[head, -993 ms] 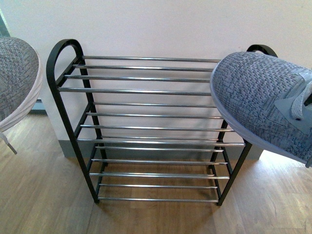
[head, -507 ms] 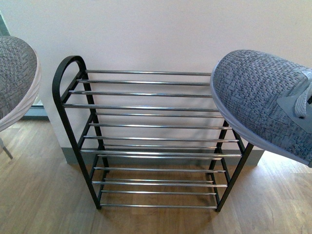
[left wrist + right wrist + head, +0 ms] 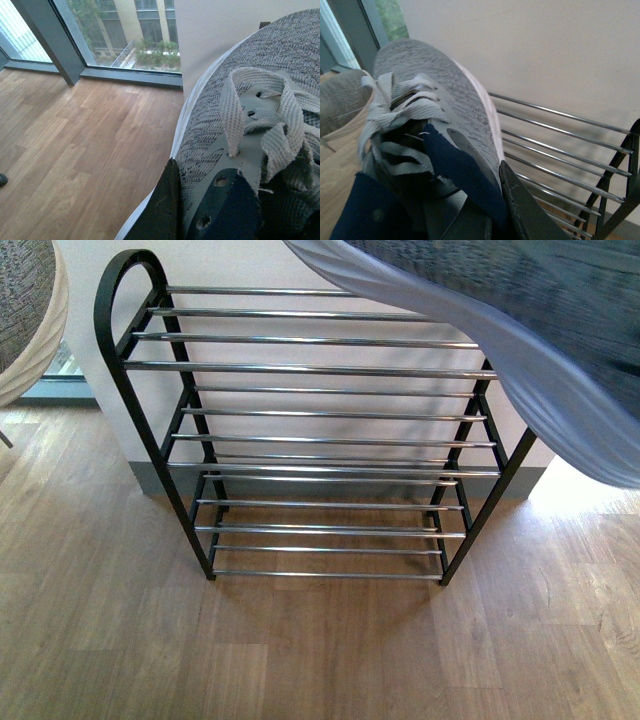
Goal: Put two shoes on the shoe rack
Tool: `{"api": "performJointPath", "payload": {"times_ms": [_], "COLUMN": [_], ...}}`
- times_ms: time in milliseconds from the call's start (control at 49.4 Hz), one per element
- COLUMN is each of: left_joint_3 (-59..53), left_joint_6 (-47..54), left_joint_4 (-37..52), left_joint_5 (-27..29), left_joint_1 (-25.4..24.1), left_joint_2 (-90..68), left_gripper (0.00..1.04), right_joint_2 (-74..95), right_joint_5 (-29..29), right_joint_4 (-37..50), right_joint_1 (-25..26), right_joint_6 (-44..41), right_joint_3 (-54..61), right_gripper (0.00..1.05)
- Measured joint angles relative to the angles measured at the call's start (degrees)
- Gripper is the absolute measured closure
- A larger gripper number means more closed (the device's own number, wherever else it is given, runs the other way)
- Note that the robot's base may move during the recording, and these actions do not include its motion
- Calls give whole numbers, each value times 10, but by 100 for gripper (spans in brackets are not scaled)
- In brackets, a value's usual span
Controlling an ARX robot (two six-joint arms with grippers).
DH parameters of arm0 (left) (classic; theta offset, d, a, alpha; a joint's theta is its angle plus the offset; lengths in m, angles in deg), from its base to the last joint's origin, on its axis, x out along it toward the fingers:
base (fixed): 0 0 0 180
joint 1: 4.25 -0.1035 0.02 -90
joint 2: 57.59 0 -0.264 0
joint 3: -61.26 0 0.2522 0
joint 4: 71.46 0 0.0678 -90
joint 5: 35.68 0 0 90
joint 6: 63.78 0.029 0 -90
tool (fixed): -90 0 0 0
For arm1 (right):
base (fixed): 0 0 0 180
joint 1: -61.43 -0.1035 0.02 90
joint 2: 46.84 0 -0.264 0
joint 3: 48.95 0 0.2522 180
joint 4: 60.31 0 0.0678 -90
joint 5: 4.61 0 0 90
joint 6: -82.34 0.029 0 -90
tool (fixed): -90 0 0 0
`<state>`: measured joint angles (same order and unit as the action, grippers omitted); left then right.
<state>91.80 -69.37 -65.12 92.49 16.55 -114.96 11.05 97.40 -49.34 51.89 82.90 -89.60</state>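
Floor (image 3: 300,660): we see matte, pale wood planks under the rack.
Wall (image 3: 220,260): plain white, with a window (image 3: 125,30) further left.
Left shoe (image 3: 25,310): grey knit, white sole, held aloft left of the rack and apart from it.
Left jaws: closed on the left shoe, 1 dark finger against its side.
Shoe rack (image 3: 320,370): black frame, 4 tiers of chrome bars.
Right shoe (image 3: 540,370): blurred, above the rack's top right corner; we cannot tell if they touch.
Right jaws: gripping the right shoe.

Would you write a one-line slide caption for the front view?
The left sneaker and right sneaker in the air beside and over the chrome-barred shoe rack against a white wall.
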Motion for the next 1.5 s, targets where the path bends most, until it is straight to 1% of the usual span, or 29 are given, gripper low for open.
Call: {"api": "performJointPath", "payload": {"times_ms": [122,243,365,588,811,1013,1094,1196,1358,1499], "left_joint_3": [0,0,0,0,0,0,0,0,0,0], "left_joint_6": [0,0,0,0,0,0,0,0,0,0], "left_joint_4": [0,0,0,0,0,0,0,0,0,0], "left_joint_5": [0,0,0,0,0,0,0,0,0,0], "left_joint_1": [0,0,0,0,0,0,0,0,0,0], "left_joint_2": [0,0,0,0,0,0,0,0,0,0], "left_gripper": [103,103,103,103,103,103,103,103,103,103], "right_joint_2": [137,243,335,469,534,570,581,588,592,592], "right_joint_5": [-61,-106,-151,-228,-263,-302,-303,-304,-301,-294], "right_joint_4": [21,19,-18,-79,-132,-215,-253,-280,-309,-340], "right_joint_1": [-42,-55,-50,-11,21,59,73,81,82,77], "right_joint_6": [5,14,29,57,101,179,225,261,310,376], "right_joint_3": [-75,-149,-236,-367,-458,-532,-554,-568,-583,-594], "right_gripper": [103,103,103,103,103,103,103,103,103,103]}}
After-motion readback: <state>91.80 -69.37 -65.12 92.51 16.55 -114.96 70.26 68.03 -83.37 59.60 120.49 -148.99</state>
